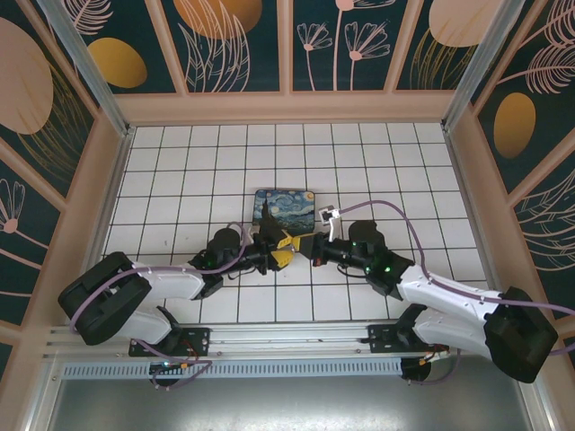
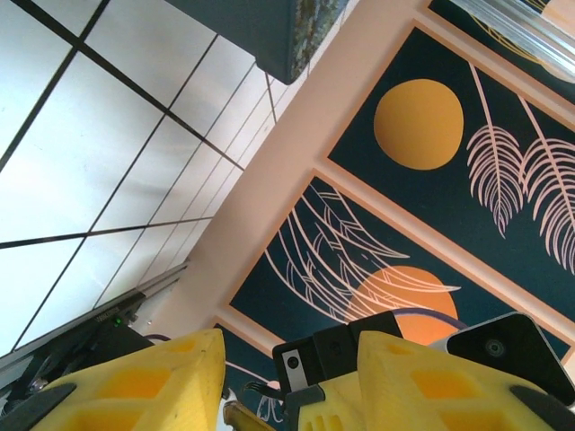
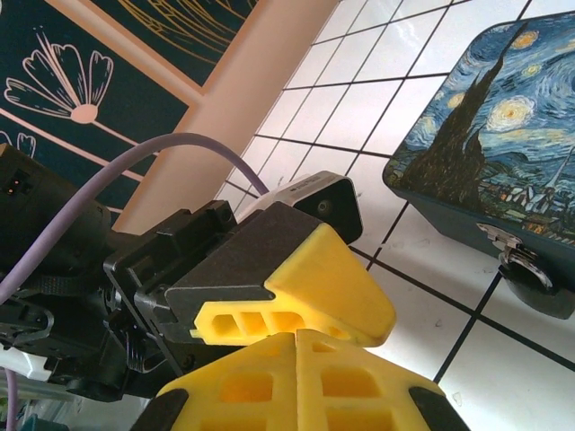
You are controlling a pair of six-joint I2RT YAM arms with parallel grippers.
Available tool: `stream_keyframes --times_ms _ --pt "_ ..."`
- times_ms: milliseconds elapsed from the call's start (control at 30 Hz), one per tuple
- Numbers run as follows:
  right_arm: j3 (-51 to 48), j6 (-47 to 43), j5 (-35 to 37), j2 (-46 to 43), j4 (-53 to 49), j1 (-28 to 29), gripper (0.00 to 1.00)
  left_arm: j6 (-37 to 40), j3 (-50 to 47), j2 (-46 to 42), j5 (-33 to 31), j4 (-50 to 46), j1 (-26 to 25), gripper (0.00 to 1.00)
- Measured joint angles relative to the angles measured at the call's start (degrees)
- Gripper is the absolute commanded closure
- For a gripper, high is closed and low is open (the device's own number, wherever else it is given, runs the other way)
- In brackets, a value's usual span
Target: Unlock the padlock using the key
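Observation:
My two grippers meet tip to tip just in front of the swirl-painted box (image 1: pixel 284 205). The right gripper (image 1: pixel 312 250) (image 3: pixel 296 338) has its yellow fingers pressed together. A slim brassy piece, the key (image 2: pixel 244 418), sticks out beside its tip, between the fingers of the left gripper (image 1: pixel 286 249) (image 2: pixel 289 346). These stand apart, one on each side of the key. One left finger (image 3: pixel 332 287) lies across the right tips. A dark lump with a silvery bit (image 3: pixel 526 269) sits at the box's near edge. I cannot tell whether it is the padlock or a clasp.
The box (image 3: pixel 485 135) rests on the white tiled floor (image 1: pixel 404 180), a few centimetres beyond the grippers. Painted walls (image 1: pixel 287 45) and pale wooden ledges close the floor in at the back and both sides. Purple cables (image 1: pixel 409 229) trail from both wrists.

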Motion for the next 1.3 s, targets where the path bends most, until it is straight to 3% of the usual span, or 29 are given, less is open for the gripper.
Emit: stream_keyframes --times_ms 100,400,733,900,1300 --pt "-0.22 0.00 0.00 -1.27 -0.02 0.00 1.00 0.28 -0.42 -1.09 -0.24 -0.22 0.33 0.60" --pt "-0.55 0.00 0.52 -2.16 0.07 0.00 1.00 0.85 -0.63 -1.38 -0.55 -0.48 0.61 0.39" --pt "-0.72 0.28 3.10 2.34 8.68 0.44 1.00 -1.51 -0.81 -1.38 -1.36 1.20 0.63 0.35" --pt "-0.72 0.44 3.17 6.84 12.09 1.99 1.00 -2.03 -0.92 -1.11 -1.99 3.54 0.63 0.38" --pt "-0.92 0.94 3.02 6.21 12.20 3.02 1.00 -3.02 -4.57 -1.77 -5.57 5.49 1.01 0.61"
